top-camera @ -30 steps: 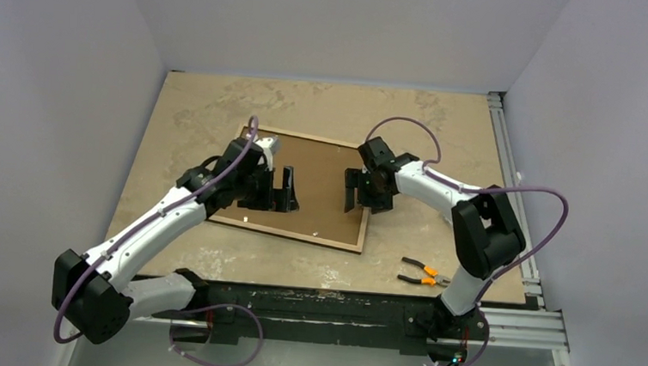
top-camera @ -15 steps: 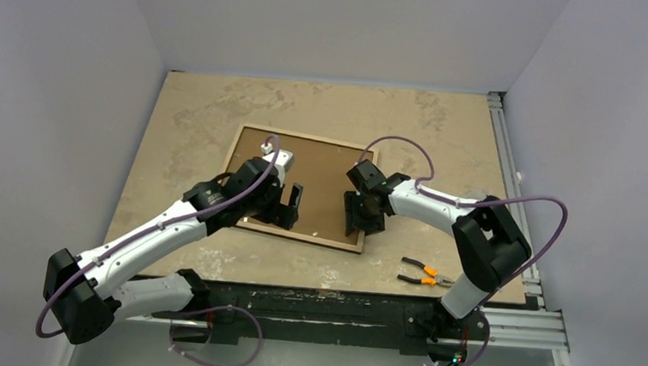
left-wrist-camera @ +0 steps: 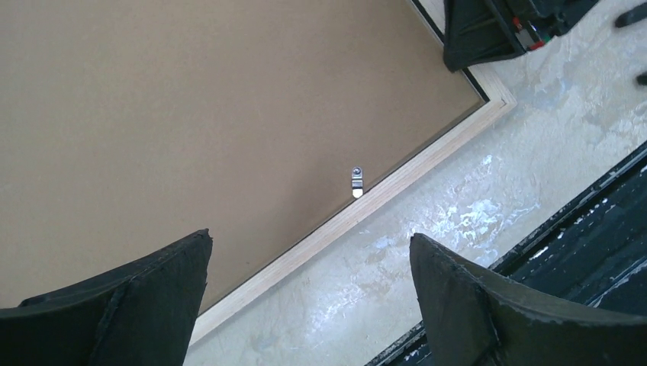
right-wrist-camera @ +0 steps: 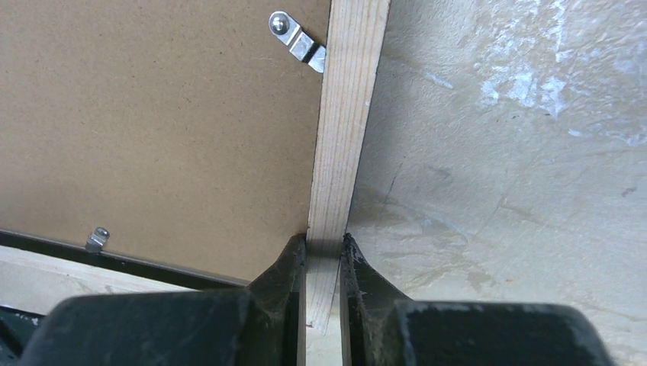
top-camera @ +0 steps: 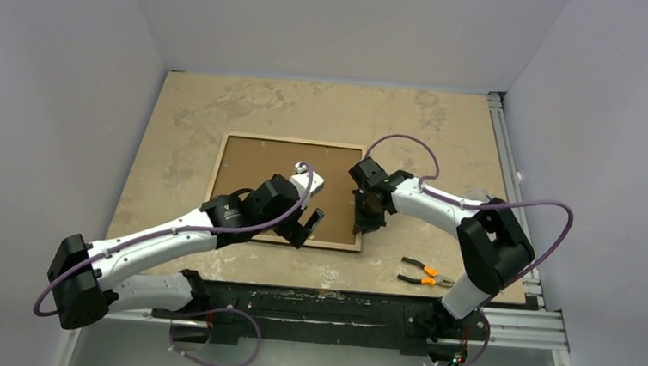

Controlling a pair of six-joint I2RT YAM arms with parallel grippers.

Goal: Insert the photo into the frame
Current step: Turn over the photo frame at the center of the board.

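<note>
As it lies back-up, the frame (top-camera: 289, 141) stretches left-right.

a pair of black pliers with orange handles (top-camera: 424, 274) lies on the beige, mottled stone-look table (top-camera: 222, 107), near its front right corner. a flat brown fibreboard backing board (top-camera: 253, 161) lies mid-table, with small silver metal tabs (right-wrist-camera: 297, 42) screwed along its edges.

Matt black plastic on the right claw (right-wrist-camera: 323, 245). Between its tips the frame (right-wrist-camera: 347, 137) is pale grainy wood; leftward matt brown fibreboard (right-wrist-camera: 152, 130), shiny metal clip (right-wrist-camera: 299, 42); rightward mottled, faintly glossy tabletop (right-wrist-camera: 496, 152).
</note>
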